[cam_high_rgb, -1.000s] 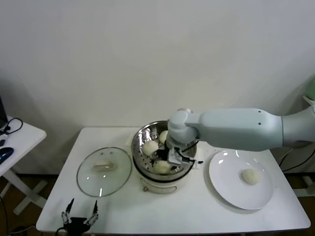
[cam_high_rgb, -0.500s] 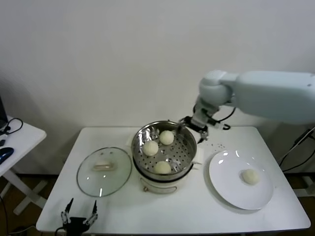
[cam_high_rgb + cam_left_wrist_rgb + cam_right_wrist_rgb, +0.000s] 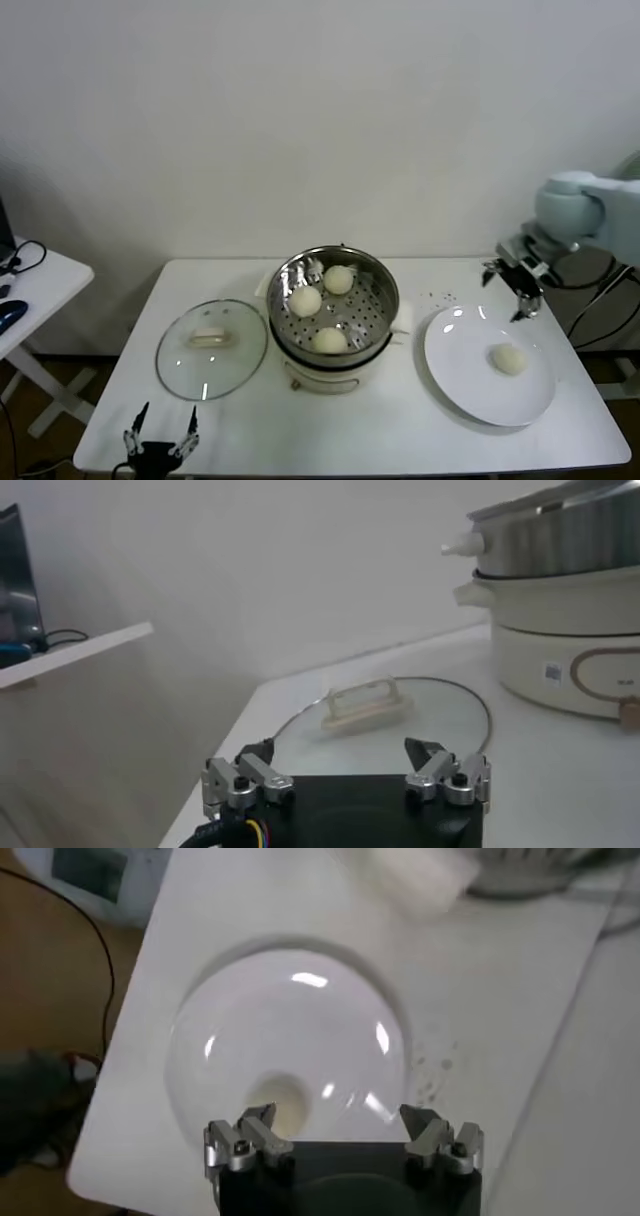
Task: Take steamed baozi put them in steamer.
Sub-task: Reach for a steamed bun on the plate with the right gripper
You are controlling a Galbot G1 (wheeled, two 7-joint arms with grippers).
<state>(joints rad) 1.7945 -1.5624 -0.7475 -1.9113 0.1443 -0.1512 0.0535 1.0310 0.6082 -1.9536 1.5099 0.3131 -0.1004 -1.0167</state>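
Observation:
The steel steamer (image 3: 385, 300) stands on its cream base at the table's middle, with three baozi in it: one at the back (image 3: 339, 279), one on the left (image 3: 305, 300), one at the front (image 3: 329, 340). A fourth baozi (image 3: 509, 358) lies on the white plate (image 3: 460, 375) at the right; it also shows in the right wrist view (image 3: 279, 1102). My right gripper (image 3: 510, 288) is open and empty, above the plate's far edge. My left gripper (image 3: 161, 438) is open and parked at the table's front left edge.
A glass lid (image 3: 212, 347) with a cream handle lies flat left of the steamer; it also shows in the left wrist view (image 3: 385, 710). A side table (image 3: 30, 285) with cables stands at the far left. The wall is close behind.
My right gripper has left the steamer, empty, and swung right to above the plate's far edge. The third baozi stays in the steamer. The left arm has not moved.

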